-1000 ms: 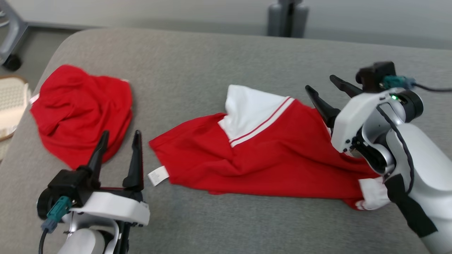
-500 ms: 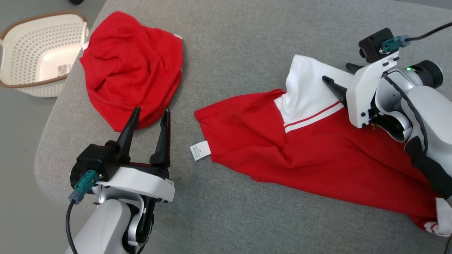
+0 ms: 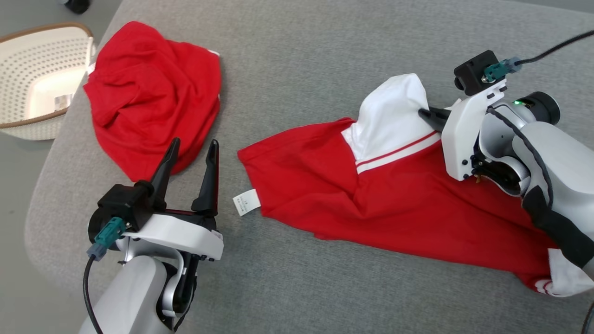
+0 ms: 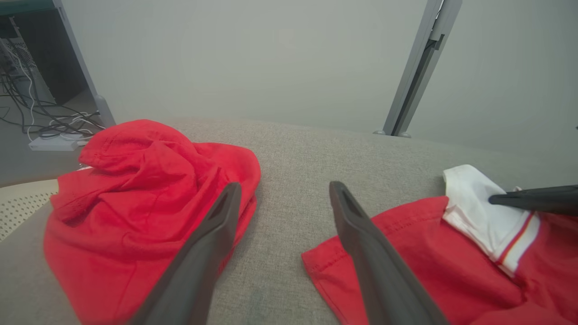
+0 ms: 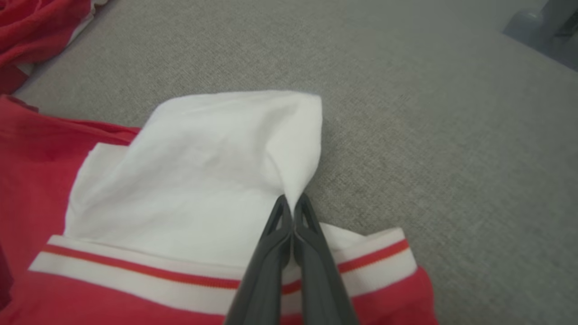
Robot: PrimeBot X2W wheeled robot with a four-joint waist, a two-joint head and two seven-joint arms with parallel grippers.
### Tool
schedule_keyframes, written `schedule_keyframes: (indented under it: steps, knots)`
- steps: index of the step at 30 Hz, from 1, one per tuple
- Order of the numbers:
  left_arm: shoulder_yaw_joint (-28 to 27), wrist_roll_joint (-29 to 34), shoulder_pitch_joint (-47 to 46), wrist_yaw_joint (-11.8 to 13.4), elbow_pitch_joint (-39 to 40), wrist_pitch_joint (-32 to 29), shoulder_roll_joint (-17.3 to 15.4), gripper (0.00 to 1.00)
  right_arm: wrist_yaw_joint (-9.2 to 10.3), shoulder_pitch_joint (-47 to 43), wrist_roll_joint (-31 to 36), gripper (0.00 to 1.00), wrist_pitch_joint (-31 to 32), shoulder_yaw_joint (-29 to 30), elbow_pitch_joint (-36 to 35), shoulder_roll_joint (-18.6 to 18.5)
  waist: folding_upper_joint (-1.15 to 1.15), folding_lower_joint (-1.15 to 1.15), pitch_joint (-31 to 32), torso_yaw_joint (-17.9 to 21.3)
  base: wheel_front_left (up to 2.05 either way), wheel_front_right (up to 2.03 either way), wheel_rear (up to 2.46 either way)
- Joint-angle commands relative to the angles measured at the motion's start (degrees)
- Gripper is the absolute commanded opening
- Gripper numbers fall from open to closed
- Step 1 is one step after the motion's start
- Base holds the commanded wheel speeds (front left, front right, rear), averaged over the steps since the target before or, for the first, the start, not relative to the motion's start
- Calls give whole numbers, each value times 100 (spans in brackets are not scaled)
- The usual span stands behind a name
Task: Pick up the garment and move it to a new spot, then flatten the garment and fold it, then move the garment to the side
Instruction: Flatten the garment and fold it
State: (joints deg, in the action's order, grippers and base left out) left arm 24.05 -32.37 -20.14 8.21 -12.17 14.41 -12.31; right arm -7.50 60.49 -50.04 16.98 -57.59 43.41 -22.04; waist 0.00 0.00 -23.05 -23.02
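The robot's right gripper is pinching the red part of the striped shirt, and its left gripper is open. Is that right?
Not quite. The right gripper is pinching the white part of the shirt, not the red part. The right wrist view shows its fingers shut on the white cloth just above the stripes. The left gripper is open, as you said.

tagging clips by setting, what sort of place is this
Probably a lab staged for laundry folding: a red-and-white garment on a grey padded surface, a perforated basket beside it, loose cables on the floor.
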Motion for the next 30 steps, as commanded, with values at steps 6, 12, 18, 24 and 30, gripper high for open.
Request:
schedule_keyframes:
  steps: [6,12,18,24,30]
  knots:
    - [-122,66,78,69,45,24,-227,100,1,-225,39,0,-1437,179,-481,-287,0,0,324,570,0,0,0]
    - [-180,38,247,166,198,-75,-404,100,0,-803,189,0,-2334,628,-1108,-530,0,0,596,996,0,0,0]
    - [-231,13,455,280,397,-206,-550,100,0,-1714,431,0,-2707,975,-2062,-824,0,0,787,1300,0,0,0]
    - [-313,-32,771,460,659,-366,-713,100,0,-3287,717,0,-2852,1665,-3094,-986,0,0,1022,1645,0,0,0]
    - [-317,-32,1002,612,864,-521,-833,100,0,-4596,1032,0,-2693,2119,-3673,-1037,0,0,1266,1894,0,0,0]
